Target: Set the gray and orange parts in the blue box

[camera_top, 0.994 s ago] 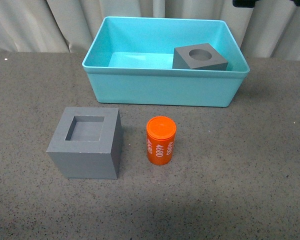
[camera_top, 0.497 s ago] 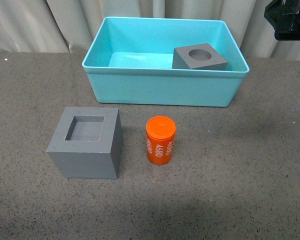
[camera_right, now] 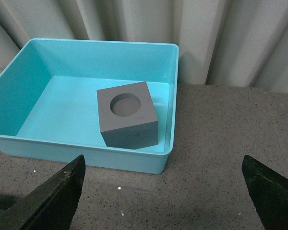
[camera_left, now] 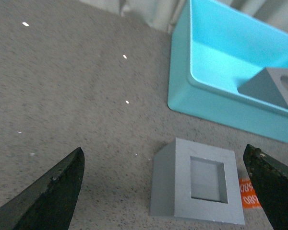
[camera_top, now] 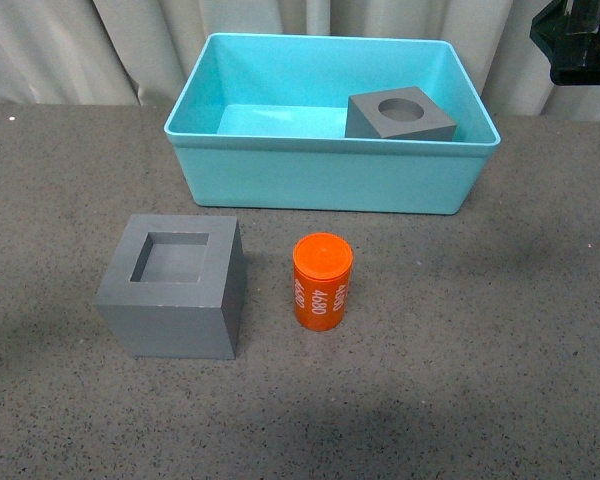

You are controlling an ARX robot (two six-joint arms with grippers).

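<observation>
Gray square-recess cube [camera_top: 170,322], gray round-recess cube [camera_top: 401,129], white-lettered orange cylinder [camera_top: 322,286], turquoise-blue box [camera_top: 320,180].

I see a dark gray, fine-speckled work surface [camera_top: 480,330] filling most of the front view. It is matte and slightly rough; mat or tabletop, I can't tell which. A pale beige-gray curtain [camera_top: 60,50] hangs behind its far edge in vertical pleats, across the full width. A few small white specks [camera_left: 25,23] lie on the surface toward my left, well apart. The light is soft and diffuse, shadows are faint, and a dimmer band runs along the near edge. The right wrist view shows the pleats meeting the surface.
</observation>
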